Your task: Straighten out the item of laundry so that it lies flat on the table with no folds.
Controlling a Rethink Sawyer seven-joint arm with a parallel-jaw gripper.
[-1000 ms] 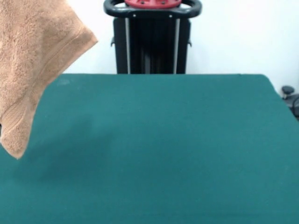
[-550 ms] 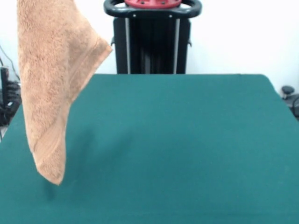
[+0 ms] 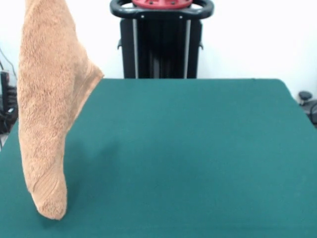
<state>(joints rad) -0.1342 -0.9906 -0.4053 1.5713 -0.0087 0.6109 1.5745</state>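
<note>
The item of laundry [image 3: 47,114], a tan-orange terry towel, hangs in the air at the left of the front view. It reaches from the picture's top edge down to a narrow tip low over the table [image 3: 188,158], near its front left corner. Whatever holds it is above the frame, so the gripper does not show. The towel hangs in a long folded drape, with a woven band near its lower tip. Its shadow falls on the dark green cloth just right of the tip.
The table's left edge runs behind the hanging towel. Some dark cables and gear [image 3: 6,106] stand off the table at the far left. A small dark object [image 3: 308,101] sits past the table's right corner.
The hanging towel has swung and sunk: a second ago it was partly out of frame at the left, and now its tip hangs lower, nearer the table's front.
</note>
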